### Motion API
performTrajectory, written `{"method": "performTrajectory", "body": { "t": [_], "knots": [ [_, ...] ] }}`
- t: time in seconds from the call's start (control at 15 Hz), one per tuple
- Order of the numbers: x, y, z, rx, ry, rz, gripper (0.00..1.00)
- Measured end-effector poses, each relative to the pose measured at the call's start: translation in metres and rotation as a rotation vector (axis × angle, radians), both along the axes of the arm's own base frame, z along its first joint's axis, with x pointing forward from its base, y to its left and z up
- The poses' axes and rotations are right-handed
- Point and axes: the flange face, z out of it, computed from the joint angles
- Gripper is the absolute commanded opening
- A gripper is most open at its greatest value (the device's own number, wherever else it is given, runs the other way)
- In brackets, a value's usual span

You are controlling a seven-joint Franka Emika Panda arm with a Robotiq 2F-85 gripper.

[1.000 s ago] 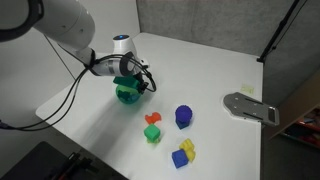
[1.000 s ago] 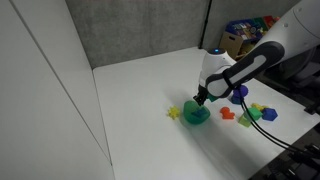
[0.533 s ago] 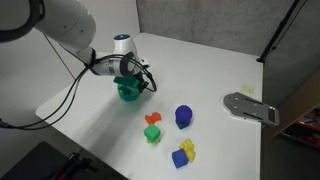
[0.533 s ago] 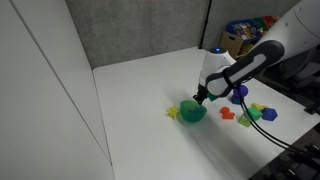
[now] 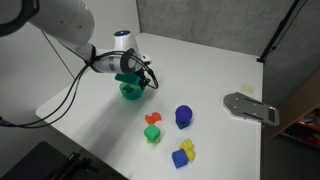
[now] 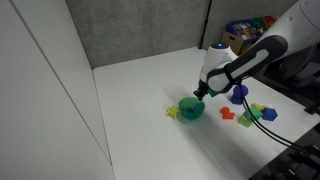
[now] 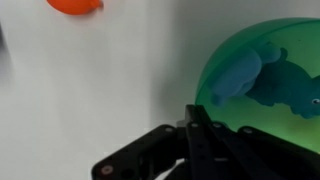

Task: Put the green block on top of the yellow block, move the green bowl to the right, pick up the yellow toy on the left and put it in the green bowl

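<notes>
The teal-green bowl (image 5: 131,91) stands on the white table, and my gripper (image 5: 129,78) is right above it, shut on its rim. It also shows in an exterior view (image 6: 191,109) under the gripper (image 6: 201,95). In the wrist view the bowl (image 7: 270,70) fills the right side, with the closed fingers (image 7: 192,114) at its left rim. The yellow toy (image 6: 173,112) lies on the table just beside the bowl. The green block (image 5: 152,134) sits with an orange-red toy (image 5: 153,119). The lime-yellow block is just beside it.
A purple and blue object (image 5: 183,116) and a blue and yellow block pair (image 5: 183,153) stand beyond the green block. A grey metal plate (image 5: 250,106) lies at the table's far side. A box of colourful toys (image 6: 245,35) stands behind the table.
The gripper and the bowl have shifted together a short way, slightly upward in both exterior views. The other objects have not moved.
</notes>
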Motion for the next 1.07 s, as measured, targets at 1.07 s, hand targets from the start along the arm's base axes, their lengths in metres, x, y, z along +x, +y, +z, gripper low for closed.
{"method": "performTrajectory", "body": {
  "t": [1.07],
  "knots": [
    [0.014,-0.085,0.038,-0.208,-0.069,-0.052,0.01]
  ]
}}
